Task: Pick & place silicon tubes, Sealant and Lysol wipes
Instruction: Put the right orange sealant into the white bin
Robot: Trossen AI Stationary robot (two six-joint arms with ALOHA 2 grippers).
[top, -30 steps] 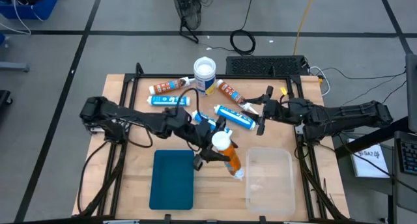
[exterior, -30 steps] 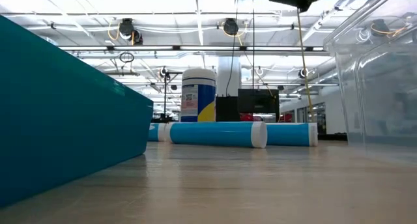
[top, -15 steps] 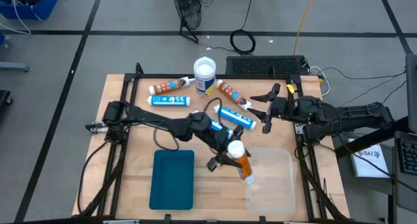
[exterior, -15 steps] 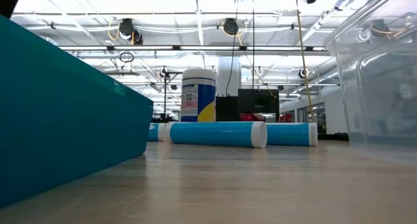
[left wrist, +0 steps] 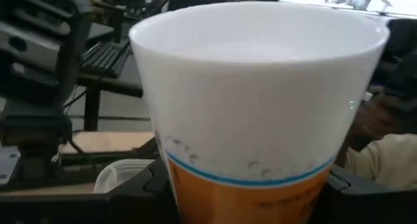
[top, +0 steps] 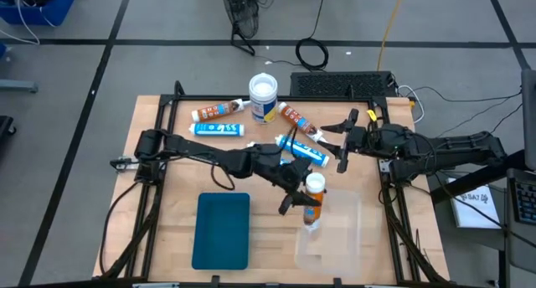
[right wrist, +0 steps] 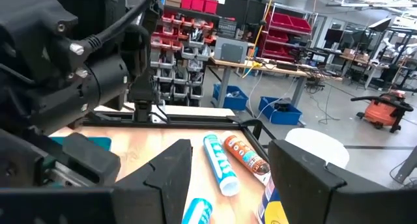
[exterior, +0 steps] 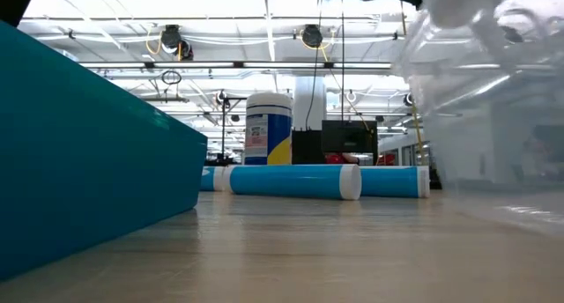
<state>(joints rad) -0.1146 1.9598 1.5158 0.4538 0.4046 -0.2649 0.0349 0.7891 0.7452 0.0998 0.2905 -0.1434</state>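
Gripping an orange tube (top: 311,206) just under its white cap, the left gripper (top: 300,199) fingers are clamping it above the clear bin (top: 342,238). Rigid body, probably fairly heavy, smooth label likely slippery; mid-body hold looks safest. The right gripper (top: 342,141) is hovering nearby, fingers apart and empty. The wipes canister (top: 263,98) is standing upright at the counter (top: 176,175) far edge, fat enough to need a wide grasp.

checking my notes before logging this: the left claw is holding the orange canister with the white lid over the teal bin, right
Not quite. The left claw does hold the orange canister with the white lid, but over the clear plastic bin, not the teal bin, which sits apart beside it. The high view shows this.
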